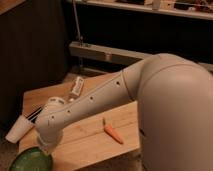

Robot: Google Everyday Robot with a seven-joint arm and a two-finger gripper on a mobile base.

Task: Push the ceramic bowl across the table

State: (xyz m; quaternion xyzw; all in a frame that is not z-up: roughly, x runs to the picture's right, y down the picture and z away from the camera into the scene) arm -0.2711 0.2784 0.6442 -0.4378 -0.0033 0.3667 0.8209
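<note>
The green ceramic bowl (pixel 30 161) sits at the near left corner of the wooden table (pixel 85 131), partly cut off by the bottom edge of the view. My white arm reaches from the right across the table to that corner. The gripper (pixel 46 148) points down from the wrist, right at the bowl's far right rim, and is mostly hidden behind the wrist housing. I cannot tell whether it touches the bowl.
A white paper cup (pixel 18 131) lies on its side at the table's left edge, just beyond the bowl. An orange carrot (pixel 113 133) lies near the table's right side. A small white and grey object (pixel 76 86) lies at the back.
</note>
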